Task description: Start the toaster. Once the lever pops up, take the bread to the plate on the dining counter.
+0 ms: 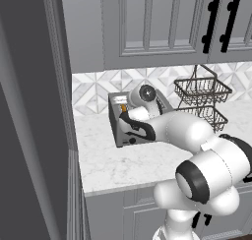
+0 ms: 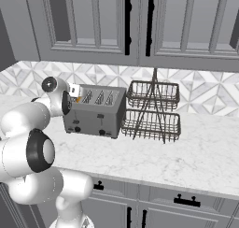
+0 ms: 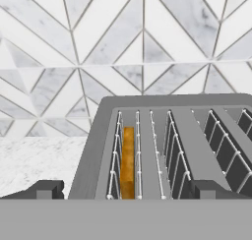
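Note:
The grey four-slot toaster stands on the wall counter against the tiled backsplash, and my arm covers much of it in the left base view. The bread, an orange-tan slice seen edge-on, sits low in the leftmost slot. My gripper hangs open just above that end of the toaster. Its two dark fingertips stand wide apart, one on each side of the slot with the bread, and touch nothing. The toaster's levers and knobs face the room. The plate and the dining counter are out of view.
A two-tier dark wire basket stands right beside the toaster on its right. Wall cabinets with black handles hang low overhead. A tall grey panel closes off the counter's left end. Bare marble counter stretches in front and to the right.

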